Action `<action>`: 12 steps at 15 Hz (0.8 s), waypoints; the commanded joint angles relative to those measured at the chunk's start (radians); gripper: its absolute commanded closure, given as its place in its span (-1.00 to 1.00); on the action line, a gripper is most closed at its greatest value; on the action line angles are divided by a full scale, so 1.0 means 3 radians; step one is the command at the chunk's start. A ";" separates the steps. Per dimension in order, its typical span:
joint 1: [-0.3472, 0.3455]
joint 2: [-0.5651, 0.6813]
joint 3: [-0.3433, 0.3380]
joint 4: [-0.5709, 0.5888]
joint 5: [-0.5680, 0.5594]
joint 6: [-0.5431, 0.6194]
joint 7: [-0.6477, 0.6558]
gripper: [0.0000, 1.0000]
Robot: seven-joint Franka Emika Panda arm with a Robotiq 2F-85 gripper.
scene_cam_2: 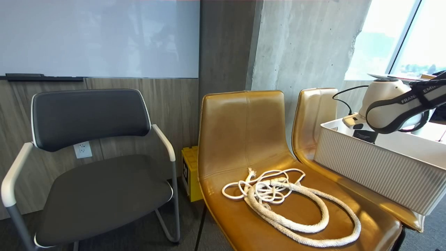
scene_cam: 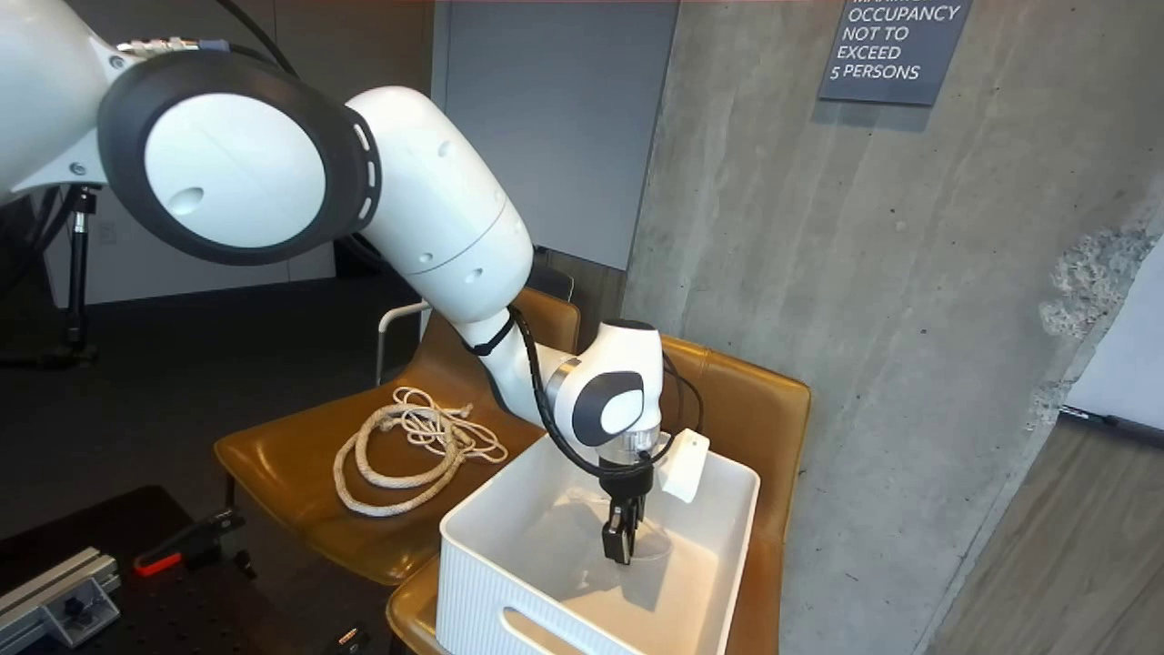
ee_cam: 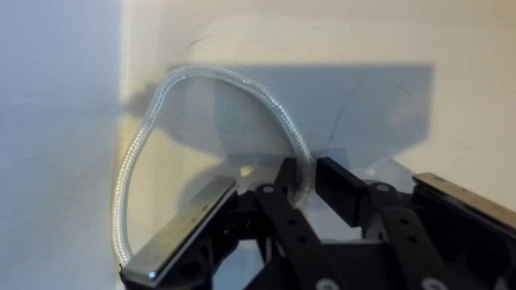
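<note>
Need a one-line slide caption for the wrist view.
Inside the bin, a pale braided cord arcs out from between the fingers of the black tool.

In an exterior view we see a whiteboard [scene_cam_2: 101,38] above wood-grain panelling [scene_cam_2: 177,115]; a dark armchair [scene_cam_2: 90,118] with pale armrests stands in front, and a power outlet [scene_cam_2: 83,150] shows behind it. Two brown chairs [scene_cam_2: 244,129] stand side by side near a concrete wall [scene_cam: 873,273]. We read a five-person occupancy sign [scene_cam: 891,50] there, notice daylight through a window [scene_cam_2: 414,42], and find dark flooring [scene_cam: 182,391].
</note>
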 commanded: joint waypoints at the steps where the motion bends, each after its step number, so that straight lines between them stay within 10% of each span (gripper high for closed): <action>1: 0.0014 0.0144 -0.0023 0.0151 -0.0037 0.0043 0.0032 1.00; 12: 0.0203 -0.0410 -0.0111 0.0076 -0.0066 -0.0252 0.0631 0.94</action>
